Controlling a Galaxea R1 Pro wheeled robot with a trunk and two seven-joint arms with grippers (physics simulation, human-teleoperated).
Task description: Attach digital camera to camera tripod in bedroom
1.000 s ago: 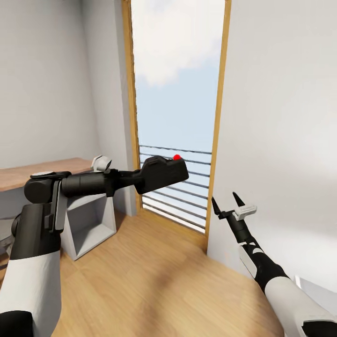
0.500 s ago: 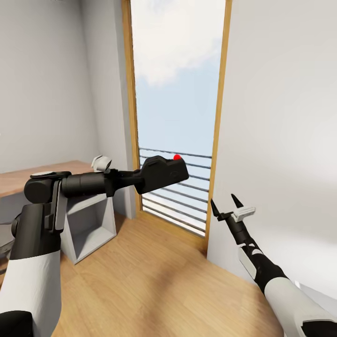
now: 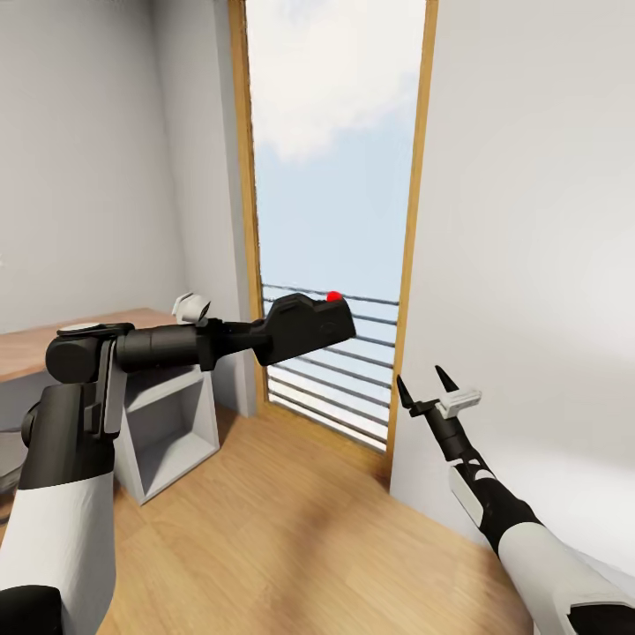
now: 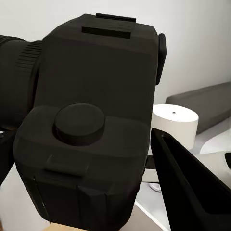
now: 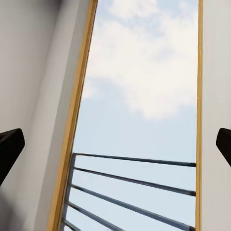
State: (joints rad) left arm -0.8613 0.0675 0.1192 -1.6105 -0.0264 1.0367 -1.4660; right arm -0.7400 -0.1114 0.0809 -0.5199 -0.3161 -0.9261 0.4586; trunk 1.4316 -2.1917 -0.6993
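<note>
Tall wood-framed window [image 3: 331, 220] fills the upper centre of the head view, sky beyond, dark railing [image 3: 331, 362] across its lower part. Light wood floor [image 3: 282, 538] runs along the bottom. At mid left sits a wooden desk [image 3: 53, 331] over a white open cubby [image 3: 172, 423]. Left gripper [image 3: 273, 333], centre frame, is clamped on the digital camera [image 3: 309, 324], red button up, held in front of the railing. Right gripper [image 3: 425, 386], lower right, has its fingers spread apart, holding nothing.
</note>
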